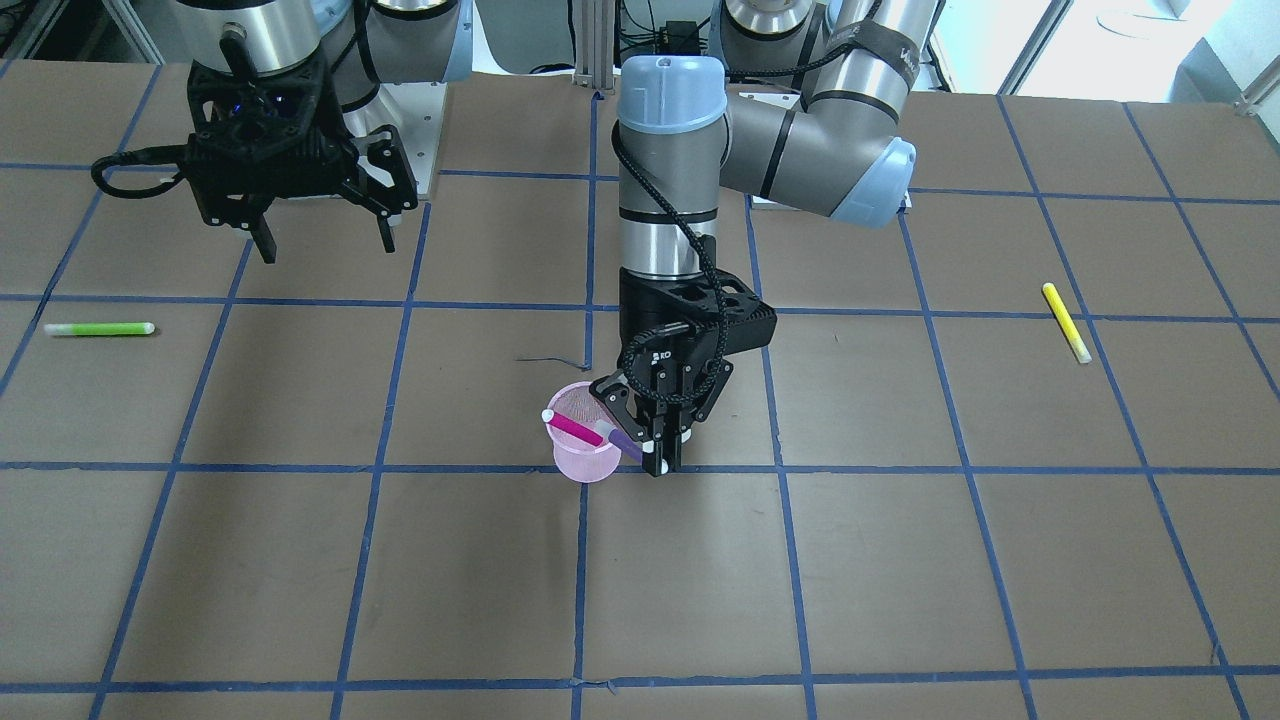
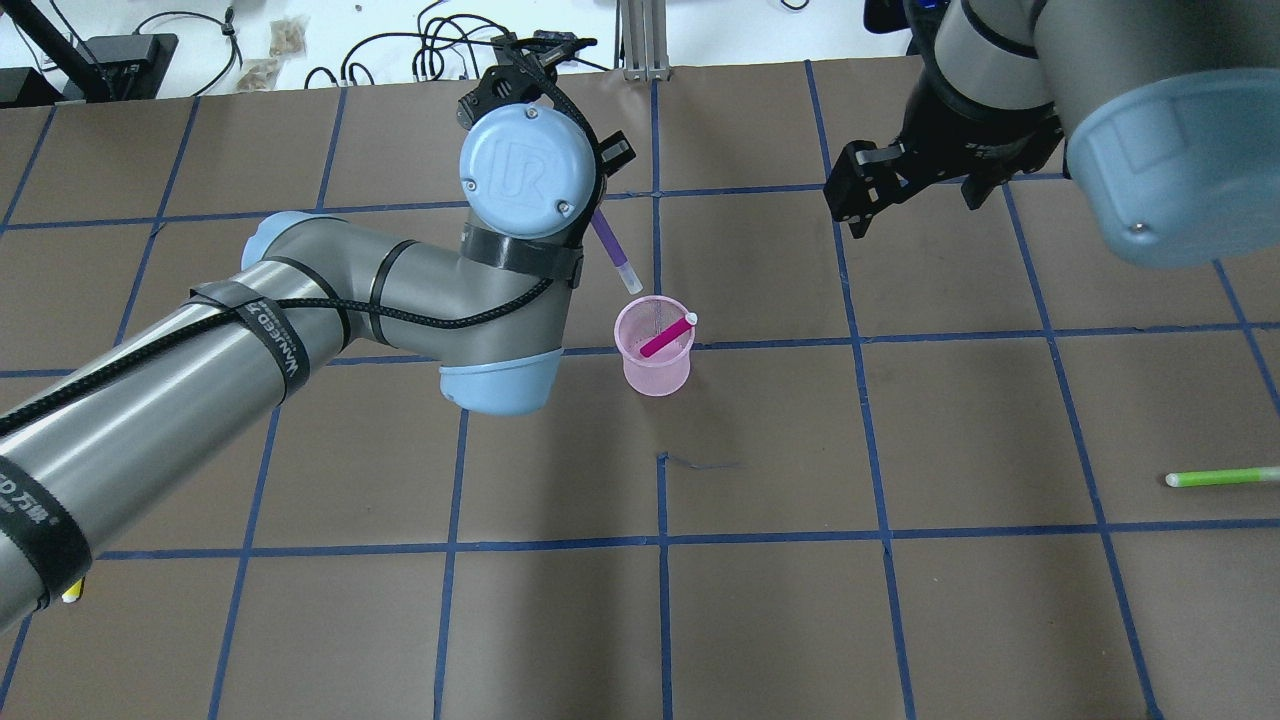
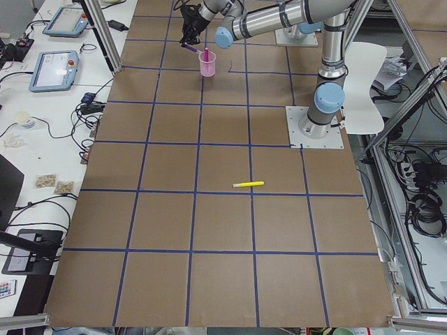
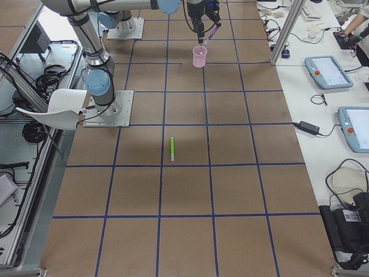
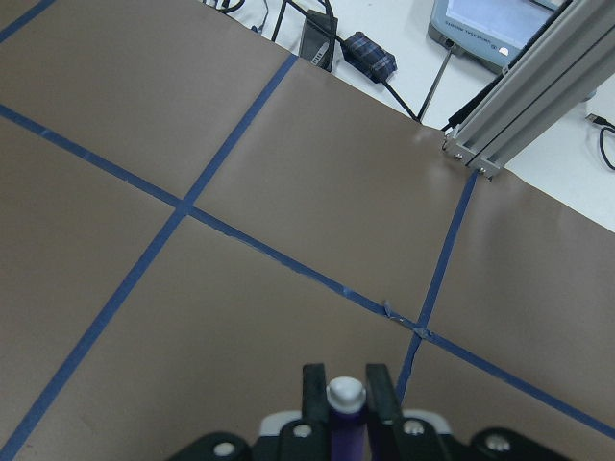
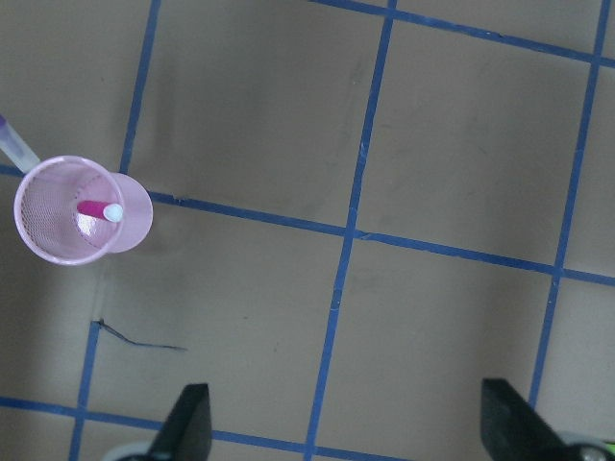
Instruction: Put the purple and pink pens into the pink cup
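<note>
The pink mesh cup [image 1: 585, 455] stands upright near the table's middle, also in the overhead view [image 2: 655, 365]. A pink pen [image 1: 570, 427] leans inside it, white cap up. My left gripper [image 1: 666, 467] is shut on the purple pen [image 1: 622, 440] and holds it tilted just beside the cup. The pen's capped end [image 2: 630, 282] is at the cup's far rim. In the left wrist view the purple pen [image 5: 346, 423] sits between the fingers. My right gripper [image 1: 328, 250] is open and empty, hovering high and well away from the cup, its fingers [image 6: 187, 423] spread wide.
A green pen [image 1: 100, 329] lies on the table on my right side, also in the overhead view [image 2: 1220, 478]. A yellow pen [image 1: 1066, 322] lies on my left side. The brown table top is marked with blue tape lines [image 1: 580, 560].
</note>
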Robot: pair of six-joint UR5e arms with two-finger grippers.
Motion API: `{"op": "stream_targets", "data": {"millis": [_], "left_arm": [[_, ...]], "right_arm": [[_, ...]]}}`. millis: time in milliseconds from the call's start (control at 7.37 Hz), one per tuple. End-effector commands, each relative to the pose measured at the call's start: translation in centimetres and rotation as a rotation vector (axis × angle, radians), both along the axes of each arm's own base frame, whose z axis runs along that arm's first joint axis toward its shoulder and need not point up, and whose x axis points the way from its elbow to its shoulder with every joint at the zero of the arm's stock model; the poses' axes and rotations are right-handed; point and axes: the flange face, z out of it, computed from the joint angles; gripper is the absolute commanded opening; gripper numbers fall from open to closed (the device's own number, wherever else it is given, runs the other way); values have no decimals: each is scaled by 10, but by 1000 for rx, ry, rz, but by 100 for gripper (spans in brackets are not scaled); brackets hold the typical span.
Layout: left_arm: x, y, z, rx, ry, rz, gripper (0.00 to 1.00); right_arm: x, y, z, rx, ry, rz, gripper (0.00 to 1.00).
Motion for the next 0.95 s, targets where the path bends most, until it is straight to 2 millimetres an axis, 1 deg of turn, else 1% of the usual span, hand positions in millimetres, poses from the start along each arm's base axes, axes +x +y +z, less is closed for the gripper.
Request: {"op": "stream_targets", "data": {"millis": [0,271,543,814], "left_arm": [[-9,13,-14,22,1,5,0],[-13,19,-18,19,-8,16,0],[-14,23,-25,35,-8,19,0],[-15,29,-34,52,-17,14,0]], "right_arm": [[3,-5,-3,-24,-24,-113,100],[2,-6,-4,-20,-45,-239,100],[2,-6,-4,-28,-52,-282,100],[2,-5,-2,-29,-40,-261,100]]}}
